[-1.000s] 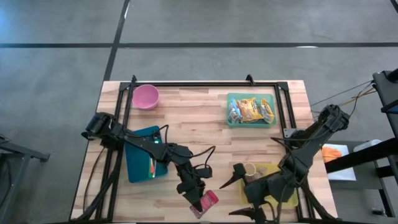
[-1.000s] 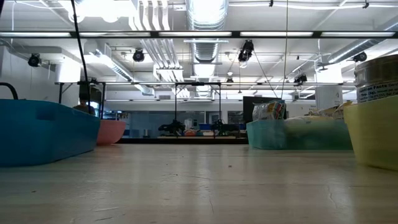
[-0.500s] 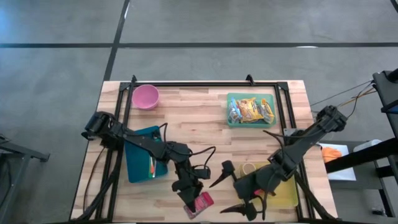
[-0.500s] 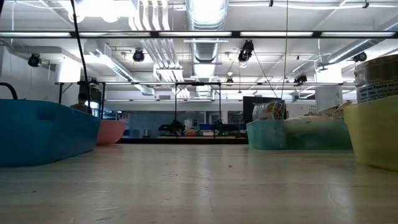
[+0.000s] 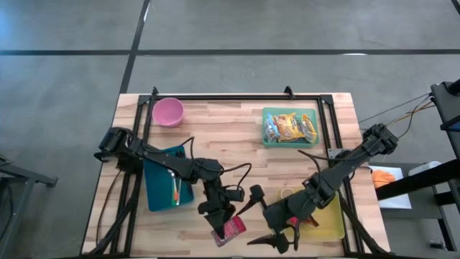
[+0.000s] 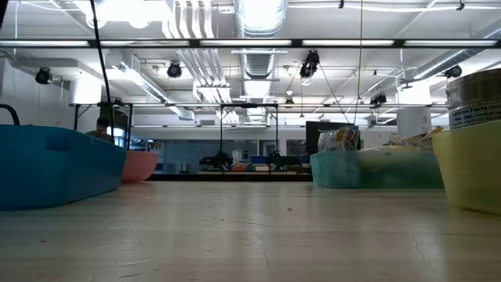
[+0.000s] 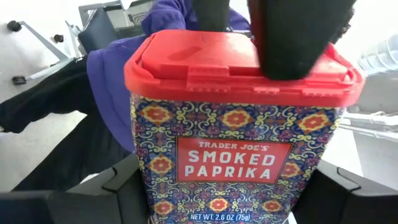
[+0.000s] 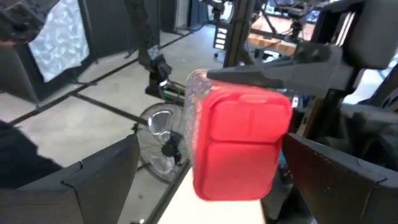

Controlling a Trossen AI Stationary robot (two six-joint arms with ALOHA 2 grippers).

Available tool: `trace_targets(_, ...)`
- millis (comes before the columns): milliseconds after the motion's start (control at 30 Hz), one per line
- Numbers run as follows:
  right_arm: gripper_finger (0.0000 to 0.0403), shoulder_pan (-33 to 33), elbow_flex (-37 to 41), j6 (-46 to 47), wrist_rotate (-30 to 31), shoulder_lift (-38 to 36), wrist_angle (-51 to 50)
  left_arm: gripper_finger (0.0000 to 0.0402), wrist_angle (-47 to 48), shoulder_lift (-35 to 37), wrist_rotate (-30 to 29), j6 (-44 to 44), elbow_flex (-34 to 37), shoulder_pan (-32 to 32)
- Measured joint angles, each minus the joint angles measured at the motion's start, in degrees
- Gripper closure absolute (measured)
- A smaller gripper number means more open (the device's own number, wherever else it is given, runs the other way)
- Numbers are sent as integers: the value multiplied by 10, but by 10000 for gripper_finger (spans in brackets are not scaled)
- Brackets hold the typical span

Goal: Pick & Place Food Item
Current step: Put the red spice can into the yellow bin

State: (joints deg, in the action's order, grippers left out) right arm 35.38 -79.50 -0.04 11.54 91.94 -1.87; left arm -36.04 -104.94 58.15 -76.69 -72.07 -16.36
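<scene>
Above the wooden table (image 5: 230,137): one paprika tin (image 5: 231,230)

We see bright ceiling strip lights (image 6: 258,43) glaring in the low view; the worktop (image 5: 237,137) is evenly lit, shadows soft.

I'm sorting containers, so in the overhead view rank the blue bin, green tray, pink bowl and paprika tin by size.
1. Blue bin, partly under the left arm.
2. Green tray, clearly smaller.
3. Pink bowl.
4. Smoked paprika tin, held in the left gripper.
</scene>
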Motion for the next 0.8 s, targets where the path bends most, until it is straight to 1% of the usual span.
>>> trace_targets(200,14,-21,0,2,-3,0,10,114,1,0,1,3,0,6)
trace_targets(400,14,-39,0,29,-60,15,19,114,3,0,12,4,0,7)
trace_targets(800,14,-41,0,26,-59,19,30,114,1,0,10,14,0,11)
